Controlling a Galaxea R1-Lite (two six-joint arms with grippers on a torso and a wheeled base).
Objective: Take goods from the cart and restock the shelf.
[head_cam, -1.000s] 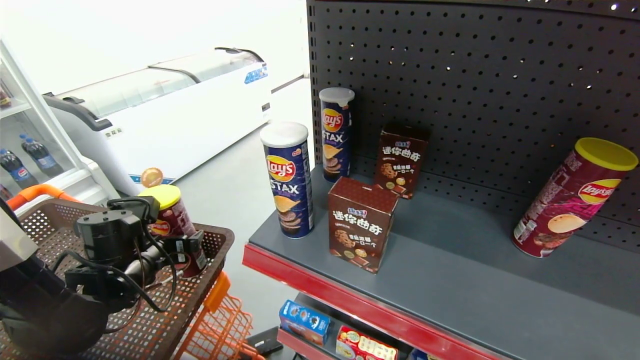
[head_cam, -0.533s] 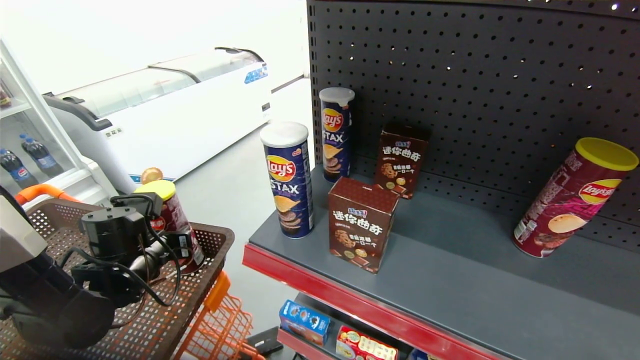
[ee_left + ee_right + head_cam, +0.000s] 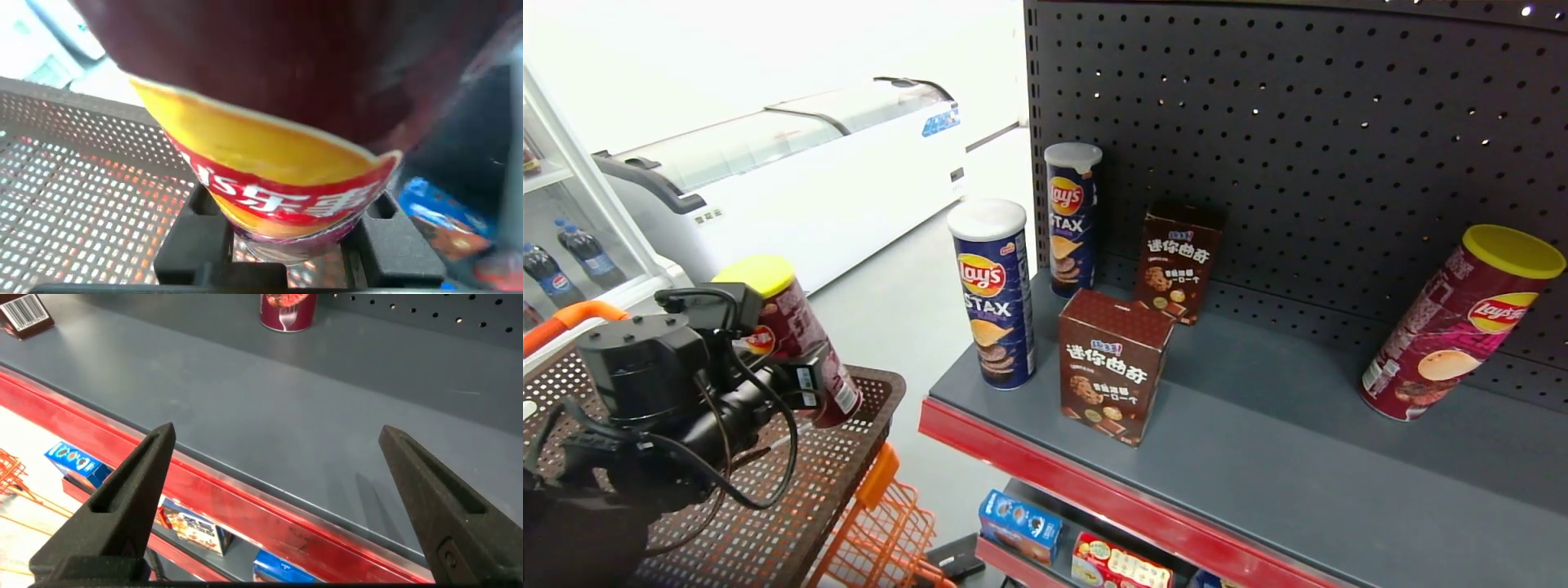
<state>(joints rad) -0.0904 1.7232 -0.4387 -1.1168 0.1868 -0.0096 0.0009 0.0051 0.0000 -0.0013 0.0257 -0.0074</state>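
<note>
A maroon chip can with a yellow lid hangs tilted above the brown cart basket, and my left gripper is shut on its lower half. In the left wrist view the can sits between the black fingers. The grey shelf carries two blue cans, two brown boxes and a second maroon can tilted toward the pegboard. My right gripper stands open over the shelf's front edge, nothing between its fingers.
Bare shelf space lies between the front brown box and the leaning maroon can. A white chest freezer stands behind the cart. Small packages sit on the lower shelf under the red edge strip.
My left gripper has risen with the maroon can, lifting it up and a little left out of the cart basket. The goods on the shelf have not moved.
</note>
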